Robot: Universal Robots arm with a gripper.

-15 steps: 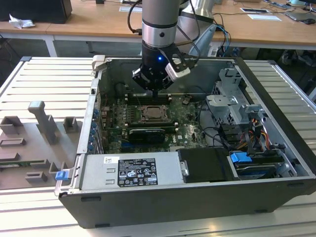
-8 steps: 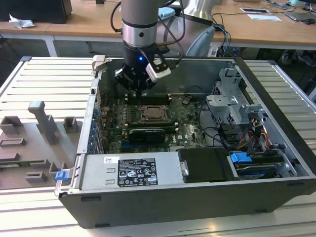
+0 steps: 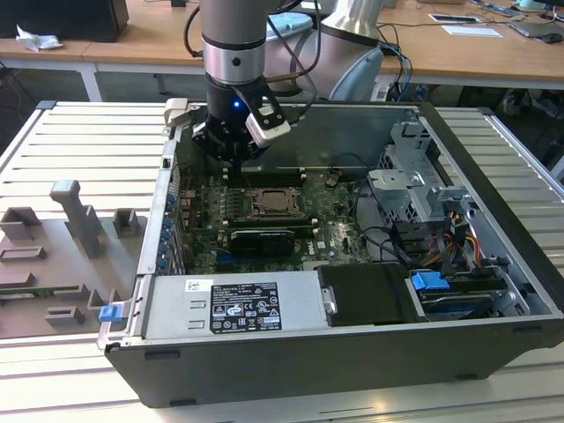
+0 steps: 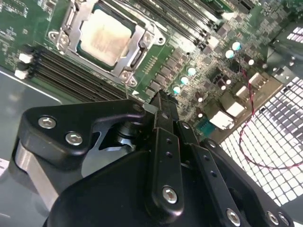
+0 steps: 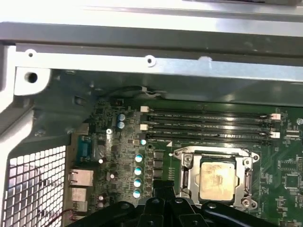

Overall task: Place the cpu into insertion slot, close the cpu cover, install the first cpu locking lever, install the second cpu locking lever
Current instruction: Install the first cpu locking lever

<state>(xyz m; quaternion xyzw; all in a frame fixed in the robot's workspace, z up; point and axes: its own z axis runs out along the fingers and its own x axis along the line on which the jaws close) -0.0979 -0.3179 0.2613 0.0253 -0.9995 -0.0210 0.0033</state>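
The cpu point(image 4: 104, 35) point(image 5: 217, 178), a pale beige square chip, lies flat in the insertion slot point(image 4: 81, 43) on the green motherboard. The silvery cpu cover point(image 4: 142, 40) point(image 5: 189, 163) lies down around it, and the chip shows through its window. My gripper point(image 4: 161, 97) point(image 5: 164, 187) hangs above the board beside the socket, fingers shut with nothing between them. In the exterior view my gripper point(image 3: 236, 161) is behind the socket point(image 3: 275, 204) and towards the exterior view's left, near the case's back wall.
Long black memory slots point(image 5: 208, 125) run along both sides of the socket. A black graphics card point(image 3: 263, 238), a power supply point(image 3: 238, 304) and a grey drive cage point(image 3: 414, 181) fill the case. Grey fixtures point(image 3: 75, 220) stand on the table at the exterior view's left.
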